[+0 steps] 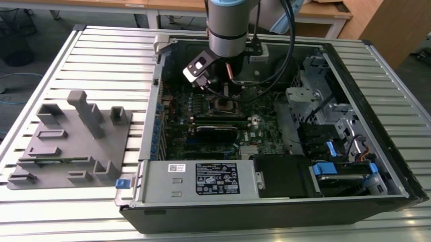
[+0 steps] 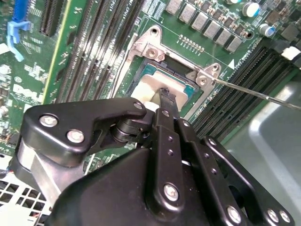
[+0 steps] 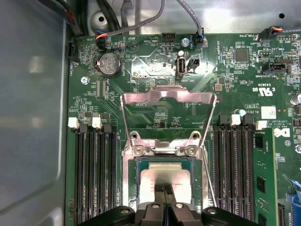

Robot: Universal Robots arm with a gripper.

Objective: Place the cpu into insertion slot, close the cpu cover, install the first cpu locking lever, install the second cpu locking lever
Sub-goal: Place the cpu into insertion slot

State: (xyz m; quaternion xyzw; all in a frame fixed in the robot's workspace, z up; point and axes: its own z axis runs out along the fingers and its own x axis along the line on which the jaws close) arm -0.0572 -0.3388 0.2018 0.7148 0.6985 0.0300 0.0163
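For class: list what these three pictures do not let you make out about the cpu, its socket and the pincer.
First wrist view: the near part of the cpu, hidden by the pincer and cut off at the picture's edge.
Second wrist view: whether the pincer touches the cpu, hidden by its own black links.
Exterior view: the insertion slot, too small to show whether the cpu is seated.

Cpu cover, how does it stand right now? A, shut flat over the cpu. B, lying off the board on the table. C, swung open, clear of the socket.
C: in the first wrist view the cover stands swung back from its hinge, leaving the cpu bare in the slot, with the gripper tips on the chip's top.
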